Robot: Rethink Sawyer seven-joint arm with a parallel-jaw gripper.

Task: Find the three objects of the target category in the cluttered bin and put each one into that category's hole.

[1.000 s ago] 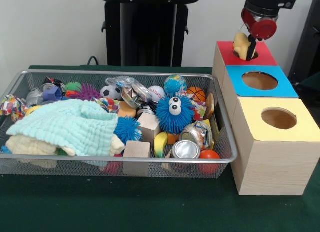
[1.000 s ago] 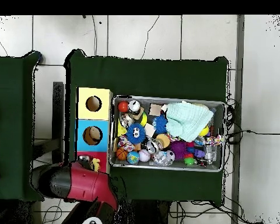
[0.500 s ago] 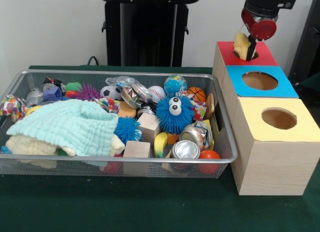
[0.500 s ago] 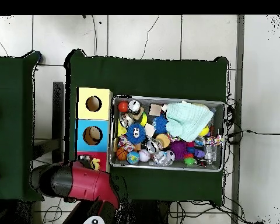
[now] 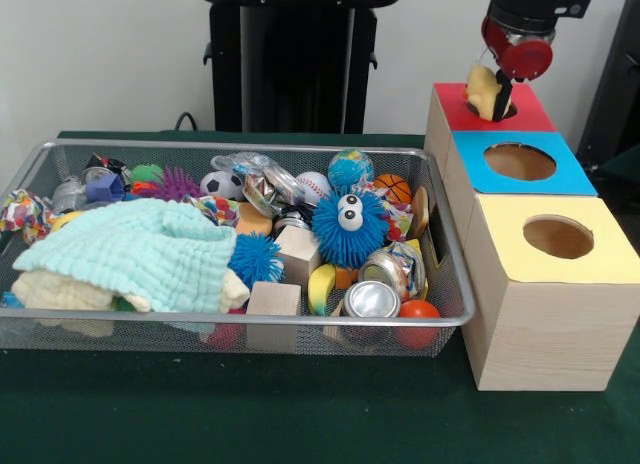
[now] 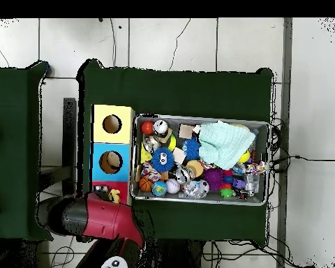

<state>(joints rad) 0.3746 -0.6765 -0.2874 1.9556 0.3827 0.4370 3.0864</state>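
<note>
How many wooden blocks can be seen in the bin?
2: one wooden block against the bin's near wall, another just behind it beside the blue googly-eyed ball. The cloth may hide more.

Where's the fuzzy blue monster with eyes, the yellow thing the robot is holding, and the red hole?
fuzzy blue monster [image 5: 349, 231], front view, on its spiky body.
yellow thing [image 5: 483, 89], front view, on its side.
red hole [image 5: 507, 111], front view, on its rim.

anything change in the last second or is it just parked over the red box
Almost nothing changed. The gripper still holds the yellow object at the hole of the red box, not released. In the overhead view the arm shifted only slightly. The bin contents stayed put.
</note>
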